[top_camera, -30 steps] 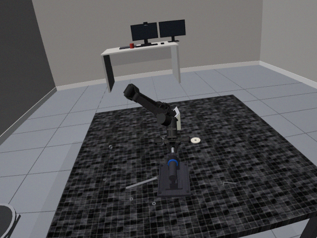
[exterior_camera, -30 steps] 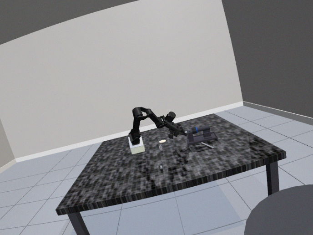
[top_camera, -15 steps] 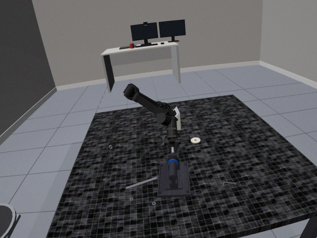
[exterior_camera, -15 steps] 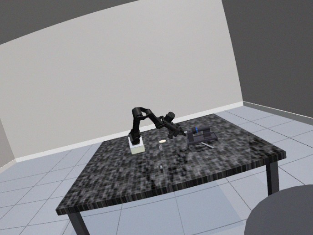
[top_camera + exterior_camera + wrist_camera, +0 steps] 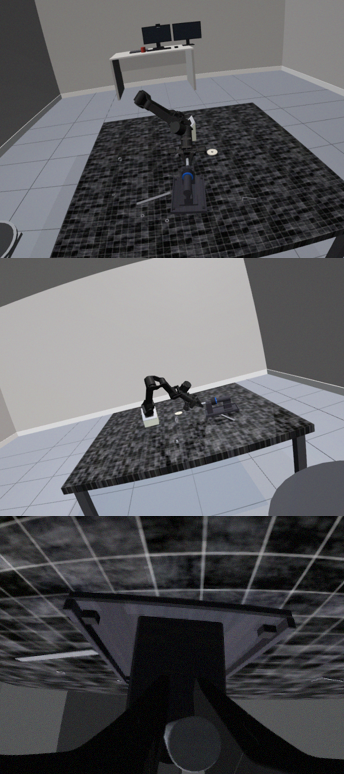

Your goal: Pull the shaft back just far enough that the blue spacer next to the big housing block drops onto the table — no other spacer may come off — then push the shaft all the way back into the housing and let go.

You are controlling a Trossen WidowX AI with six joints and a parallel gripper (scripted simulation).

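Note:
The pale shaft [image 5: 187, 161] [image 5: 203, 403] [image 5: 193, 743] sticks out of the arm-side end of the dark fixture [image 5: 202, 208] [image 5: 208, 408] [image 5: 180, 646]. My gripper [image 5: 187, 163] [image 5: 202, 405] [image 5: 181, 684] is shut on the shaft near that end. The blue spacer [image 5: 187, 174] [image 5: 215, 400] is still up on the fixture's axis, between dark cylindrical parts. Other spacers cannot be told apart from the dark parts. The wrist view shows the shaft's round end close up between the fingers; the block hides the blue spacer there.
A grey bar [image 5: 153, 198] [image 5: 227, 417] [image 5: 55, 655] lies beside the fixture's base. A cream disc [image 5: 216, 152] [image 5: 178, 413] lies near the arm. A thin bent rod [image 5: 249, 198] and several small rings lie on the dark table [image 5: 277, 177] [image 5: 125, 446].

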